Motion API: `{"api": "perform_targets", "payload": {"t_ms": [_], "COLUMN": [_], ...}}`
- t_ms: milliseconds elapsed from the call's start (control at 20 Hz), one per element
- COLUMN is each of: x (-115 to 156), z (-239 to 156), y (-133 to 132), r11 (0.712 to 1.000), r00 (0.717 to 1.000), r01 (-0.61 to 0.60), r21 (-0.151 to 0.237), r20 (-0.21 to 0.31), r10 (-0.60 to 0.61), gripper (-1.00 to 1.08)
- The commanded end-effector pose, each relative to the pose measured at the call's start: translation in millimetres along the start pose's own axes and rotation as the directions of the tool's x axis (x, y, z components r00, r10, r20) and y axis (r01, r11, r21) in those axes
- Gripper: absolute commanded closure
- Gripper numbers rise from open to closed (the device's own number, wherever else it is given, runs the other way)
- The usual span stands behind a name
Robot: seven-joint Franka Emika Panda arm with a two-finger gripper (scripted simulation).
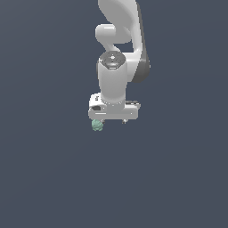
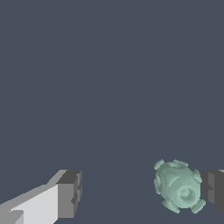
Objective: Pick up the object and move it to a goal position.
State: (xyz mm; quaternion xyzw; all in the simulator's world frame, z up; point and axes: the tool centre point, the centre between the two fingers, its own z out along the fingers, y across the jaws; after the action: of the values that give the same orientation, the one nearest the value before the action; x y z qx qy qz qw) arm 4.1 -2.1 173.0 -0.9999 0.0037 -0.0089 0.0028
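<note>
The object (image 1: 97, 125) is a small pale mint-green knobbly lump lying on the dark grey floor. In the exterior view it sits just below the end of the white gripper bar on the exterior view's left. My gripper (image 1: 114, 120) points down and is open and empty. In the wrist view the object (image 2: 178, 186) lies between the two dark fingertips (image 2: 70, 194), close against one of them and far from the other. My gripper (image 2: 142, 192) has a wide gap between its jaws. I cannot tell whether the near finger touches the object.
The white arm (image 1: 116, 53) rises behind the gripper toward the top of the exterior view. The plain dark grey floor (image 1: 178, 178) fills the surroundings. No goal marker shows in either view.
</note>
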Motion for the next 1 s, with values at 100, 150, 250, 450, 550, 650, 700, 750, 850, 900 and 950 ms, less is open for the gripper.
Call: {"api": "perform_targets", "payload": {"t_ms": [100,150,250,450,550,650,700,750,850,900,950], "x": [1,1,4,6,6,4,3,1,-3,-6,-9], "z": [-2,-4,-11,-19,-17,-15,-13,-10,-4,0,4], "y": [2,4,9,14,14,16,18,20,26,29,32], "r11": [1.0,1.0,1.0,1.0,1.0,1.0,1.0,1.0,1.0,1.0,1.0], "r00": [1.0,1.0,1.0,1.0,1.0,1.0,1.0,1.0,1.0,1.0,1.0], "r01": [-0.002,-0.005,-0.013,-0.021,-0.02,-0.02,-0.02,-0.019,-0.018,-0.017,-0.016], "r21": [-0.002,-0.004,-0.01,-0.016,-0.015,-0.015,-0.015,-0.015,-0.014,-0.013,-0.013], "r20": [-0.001,-0.003,-0.009,-0.014,-0.013,-0.012,-0.012,-0.011,-0.009,-0.008,-0.007], "r10": [0.002,0.005,0.013,0.021,0.02,0.02,0.019,0.019,0.017,0.017,0.016], "gripper": [-0.92,-0.92,-0.92,-0.92,-0.92,-0.92,-0.92,-0.92,-0.92,-0.92,-0.92]}}
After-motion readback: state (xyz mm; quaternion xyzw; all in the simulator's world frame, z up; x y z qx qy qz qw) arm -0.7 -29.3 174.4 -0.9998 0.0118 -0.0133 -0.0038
